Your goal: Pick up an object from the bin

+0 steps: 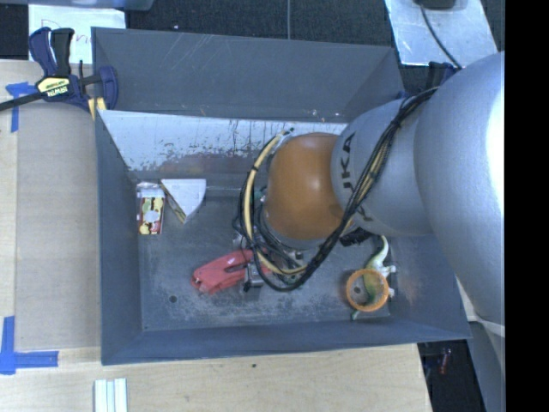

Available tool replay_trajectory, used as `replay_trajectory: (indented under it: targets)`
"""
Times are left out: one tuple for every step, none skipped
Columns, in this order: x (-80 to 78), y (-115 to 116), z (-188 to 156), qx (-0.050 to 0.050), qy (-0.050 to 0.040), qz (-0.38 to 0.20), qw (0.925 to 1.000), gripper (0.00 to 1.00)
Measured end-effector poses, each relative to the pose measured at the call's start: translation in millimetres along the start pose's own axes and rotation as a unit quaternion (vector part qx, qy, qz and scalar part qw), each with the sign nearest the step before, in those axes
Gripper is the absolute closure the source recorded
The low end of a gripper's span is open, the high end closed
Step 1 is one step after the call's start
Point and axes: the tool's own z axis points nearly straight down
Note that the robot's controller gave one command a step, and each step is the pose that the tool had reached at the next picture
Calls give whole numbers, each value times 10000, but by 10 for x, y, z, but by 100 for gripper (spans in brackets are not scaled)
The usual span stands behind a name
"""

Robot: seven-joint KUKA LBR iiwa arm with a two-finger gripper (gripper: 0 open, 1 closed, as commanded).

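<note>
A red, flat plastic thing (216,274) lies on the bin floor at front centre. My gripper (251,279) is low in the bin, right at that red thing's right end, and is mostly hidden under the arm's wrist. Whether it touches the red thing cannot be made out. A small white and red box with yellow print (150,209) stands at the left, and beside it a white wedge-shaped piece (186,193) rests near the back wall.
An orange ring-shaped roll with a green and white bit on it (369,289) lies at the front right corner. The arm and its orange wrist cover with cables hang over the bin's middle and right.
</note>
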Motion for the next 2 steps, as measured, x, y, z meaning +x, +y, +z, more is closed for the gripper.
replay_trajectory:
  targets:
    - [-2, -2, -20, 0, -4, 1, 10000, 100]
    - [5, -5, -163, 2, 9, 3, 10000, 100]
